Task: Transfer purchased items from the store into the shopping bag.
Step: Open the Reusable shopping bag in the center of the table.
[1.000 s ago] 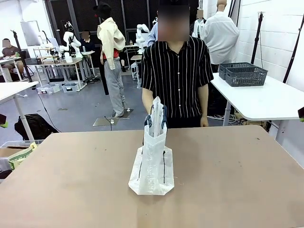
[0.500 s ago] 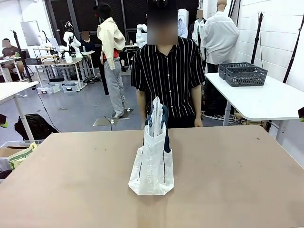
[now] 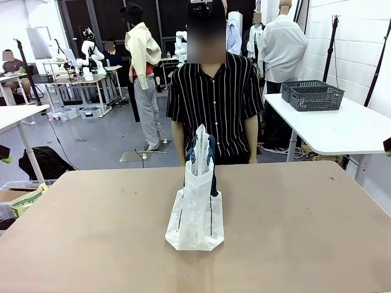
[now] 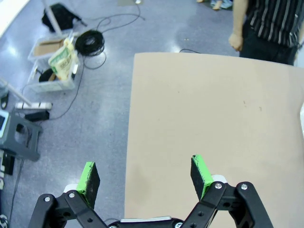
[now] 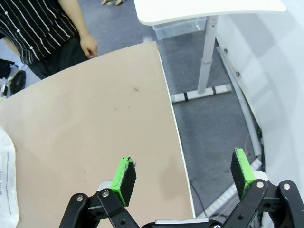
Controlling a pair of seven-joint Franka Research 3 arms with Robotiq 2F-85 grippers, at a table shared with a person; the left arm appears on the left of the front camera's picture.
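Brown table (image 3: pixel 305 238) spans the front view, bare surface with small scuffs; person (image 3: pixel 214 104) in a dark striped shirt stands at its far edge, arms hanging, hands below the table line; white side table (image 3: pixel 342 131) far right behind, carrying grey baskets (image 3: pixel 316 96) with lattice sides, well apart from the brown table; shopping bag (image 3: pixel 197 213) stands upright mid-table, just in front of the person, translucent white with dark strap handles up top, base splayed flat on the table, contents cannot be made out; no purchased items can be made out on the table; left gripper (image 4: pixel 144 173) in left wrist view hangs over the table's edge, one green pad over floor, one over table, jaws spread wide, nothing between them; right gripper (image 5: pixel 183 170) in right wrist view likewise straddles the opposite table edge, jaws wide, holding nothing; bag's corner at that view's left margin, well apart from the pads.
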